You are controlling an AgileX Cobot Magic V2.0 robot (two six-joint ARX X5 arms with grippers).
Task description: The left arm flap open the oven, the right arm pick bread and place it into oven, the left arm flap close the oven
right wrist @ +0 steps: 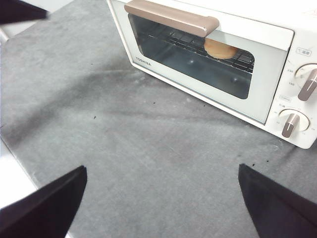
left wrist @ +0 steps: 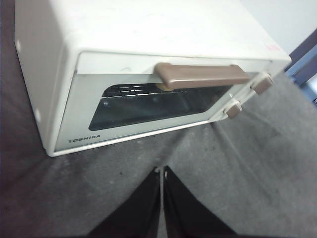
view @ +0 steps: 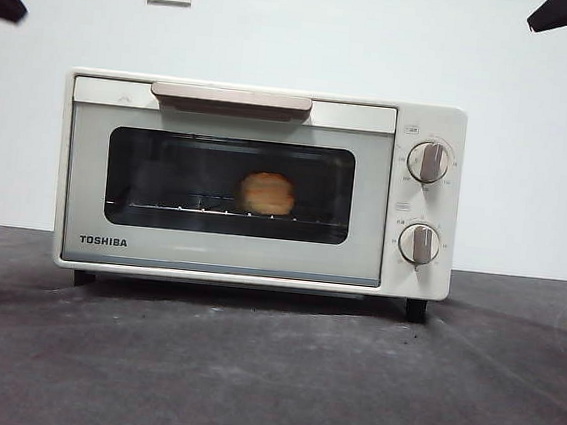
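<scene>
The bread (view: 267,193) sits on the wire rack (view: 193,209) inside the oven (view: 258,185), seemingly right of centre.

Under me is a table (view: 268,372) covered with a dark grey, mottled mat, scuffed with paler patches and a few tiny dark specks. The oven (view: 256,185) is the only thing standing directly on it, resting on short black feet (view: 415,309) with a thin shadowed gap beneath its cream body. It sits toward the back, near the white wall. From my right wrist I see the mat's edge, with a white surface beyond it.
</scene>
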